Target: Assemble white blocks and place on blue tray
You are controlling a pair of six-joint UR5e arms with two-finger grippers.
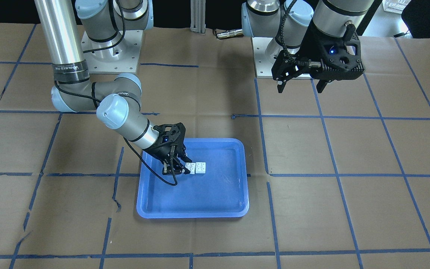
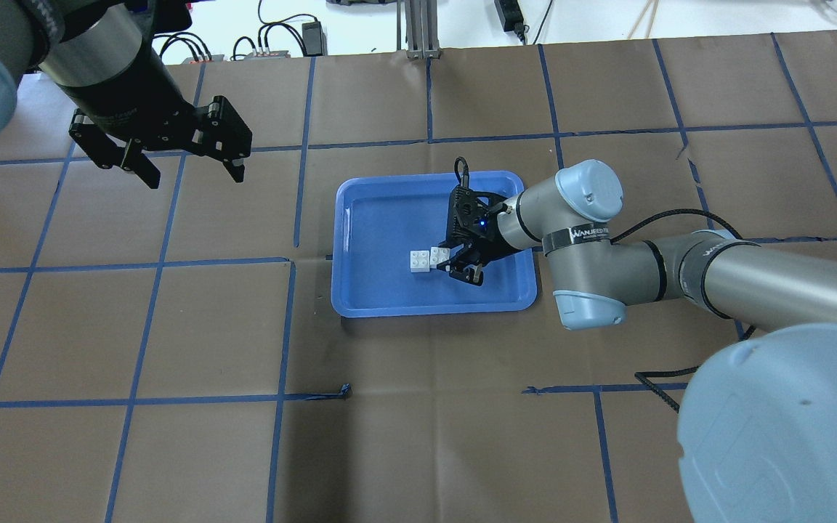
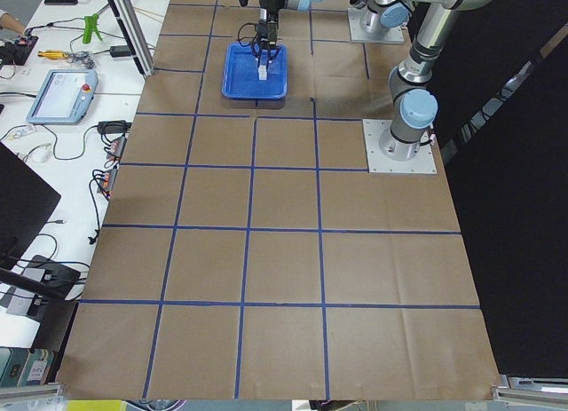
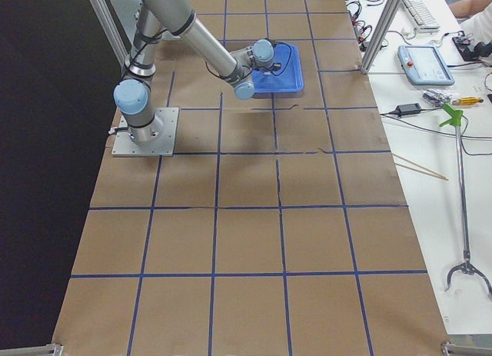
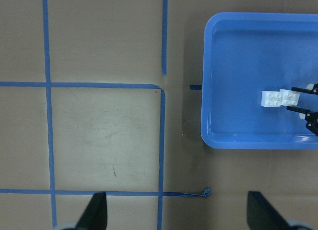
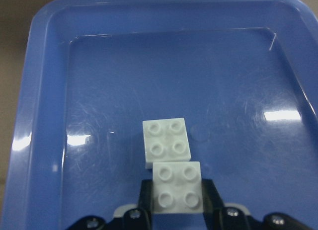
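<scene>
right gripper (image 6: pixel 177 191) clamped on near brick of white blocks (image 6: pixel 168 153) – second brick just past fingertips, low over blue tray (image 6: pixel 44 115) floor, likely set-down | left gripper (image 2: pixel 193 176) fingers spread, empty – well clear

Two white blocks (image 1: pixel 196 167) touching, in blue tray (image 1: pixel 215 194)

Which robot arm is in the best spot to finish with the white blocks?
The right one. The right gripper is down inside the blue tray, closed around one of the white blocks. The left gripper hangs open over the table, away from the tray.
</scene>
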